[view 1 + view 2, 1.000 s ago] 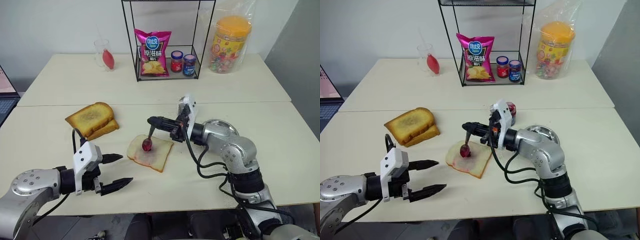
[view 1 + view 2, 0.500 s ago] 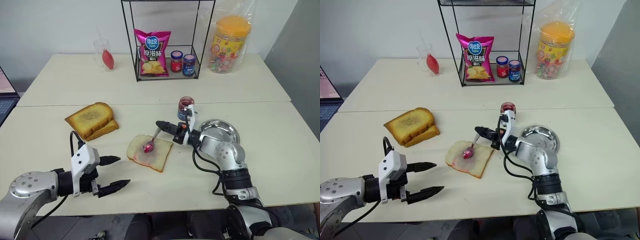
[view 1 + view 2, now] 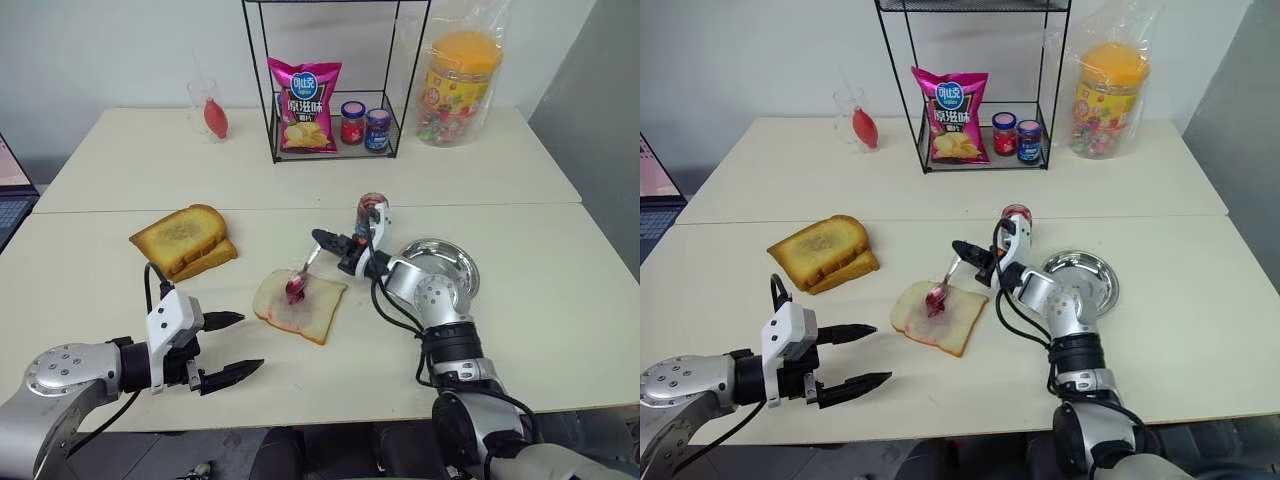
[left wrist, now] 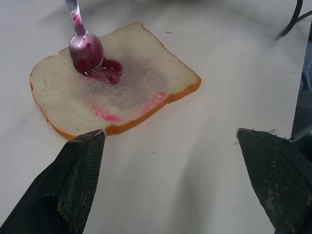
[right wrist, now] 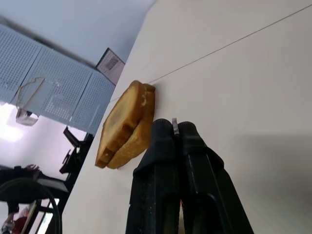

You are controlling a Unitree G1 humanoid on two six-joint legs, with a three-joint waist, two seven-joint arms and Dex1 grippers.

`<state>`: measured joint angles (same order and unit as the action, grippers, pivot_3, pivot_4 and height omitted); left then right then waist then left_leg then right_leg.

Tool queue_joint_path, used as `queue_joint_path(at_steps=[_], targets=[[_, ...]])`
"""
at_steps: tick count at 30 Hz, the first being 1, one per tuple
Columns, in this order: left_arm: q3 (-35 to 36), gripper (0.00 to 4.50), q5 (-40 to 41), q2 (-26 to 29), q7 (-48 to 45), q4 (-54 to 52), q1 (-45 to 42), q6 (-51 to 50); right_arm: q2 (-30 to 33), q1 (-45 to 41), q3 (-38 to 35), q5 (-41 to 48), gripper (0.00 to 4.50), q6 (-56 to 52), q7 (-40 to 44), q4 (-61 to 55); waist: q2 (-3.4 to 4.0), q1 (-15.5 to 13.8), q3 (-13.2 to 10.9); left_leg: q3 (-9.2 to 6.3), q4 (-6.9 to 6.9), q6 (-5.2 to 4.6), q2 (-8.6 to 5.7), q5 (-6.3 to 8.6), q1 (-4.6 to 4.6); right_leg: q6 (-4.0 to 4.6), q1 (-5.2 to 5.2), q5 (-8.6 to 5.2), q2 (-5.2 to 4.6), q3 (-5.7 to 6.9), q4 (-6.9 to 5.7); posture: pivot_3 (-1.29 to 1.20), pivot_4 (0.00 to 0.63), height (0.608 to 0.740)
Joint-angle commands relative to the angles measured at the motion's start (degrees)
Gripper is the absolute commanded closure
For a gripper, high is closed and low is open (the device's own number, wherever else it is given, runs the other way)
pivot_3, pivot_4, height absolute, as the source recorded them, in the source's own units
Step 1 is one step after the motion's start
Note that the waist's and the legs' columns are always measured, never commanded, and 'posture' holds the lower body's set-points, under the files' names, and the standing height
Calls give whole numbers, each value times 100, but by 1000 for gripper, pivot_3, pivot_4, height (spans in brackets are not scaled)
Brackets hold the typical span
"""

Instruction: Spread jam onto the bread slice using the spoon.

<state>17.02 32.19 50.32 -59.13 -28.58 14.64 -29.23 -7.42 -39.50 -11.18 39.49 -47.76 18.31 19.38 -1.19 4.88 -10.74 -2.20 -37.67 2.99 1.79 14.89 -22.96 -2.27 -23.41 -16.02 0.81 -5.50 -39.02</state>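
While right gripper (image 3: 322, 238) clamps handle of slim silver metal spoon (image 3: 300, 278), jam-smeared bowl rests on purplish-red stain at centre of pale white squarish bread slice (image 3: 298, 306). Left gripper (image 3: 236, 345): jaws spread wide, empty, near slice. Dark red jam in small clear glass jar (image 3: 371, 212) just behind right gripper.

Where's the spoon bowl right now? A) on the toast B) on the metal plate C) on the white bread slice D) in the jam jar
C: the right gripper holds the spoon with its bowl resting in the jam on the bread slice.
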Motion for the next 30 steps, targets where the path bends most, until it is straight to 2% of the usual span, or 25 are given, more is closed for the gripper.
queue_joint_path(at_steps=[1,8,12,21,30], targets=[[90,0,78,-50,31,-20,-52,55,-114,-151,-263,380,4464,-400,-260,-151,0,2,0,0,0,0,0,0,0,0,0,0,0,0,0,0,150,740],[512,0,539,-139,105,118,-1,-283,-166,-138,-471,936,4464,-1104,-646,-756,1,8,-1,-1,9,0,1,0,0,0,-3,0,0,1,0,0,150,740],[570,0,580,-118,109,131,28,-332,-284,-139,-278,772,4464,-771,-672,-827,1,10,0,-1,11,0,0,0,0,0,-3,-1,0,1,2,0,150,740],[443,0,538,-90,107,15,104,-315,-302,-160,183,167,4464,170,-462,-88,0,13,0,1,19,0,0,0,1,1,-7,-1,0,0,3,0,150,740],[383,0,480,-62,64,-11,121,-280,281,104,-48,567,4464,-723,-354,-370,0,9,0,0,38,0,1,0,7,3,-7,-2,0,1,3,0,150,740]])
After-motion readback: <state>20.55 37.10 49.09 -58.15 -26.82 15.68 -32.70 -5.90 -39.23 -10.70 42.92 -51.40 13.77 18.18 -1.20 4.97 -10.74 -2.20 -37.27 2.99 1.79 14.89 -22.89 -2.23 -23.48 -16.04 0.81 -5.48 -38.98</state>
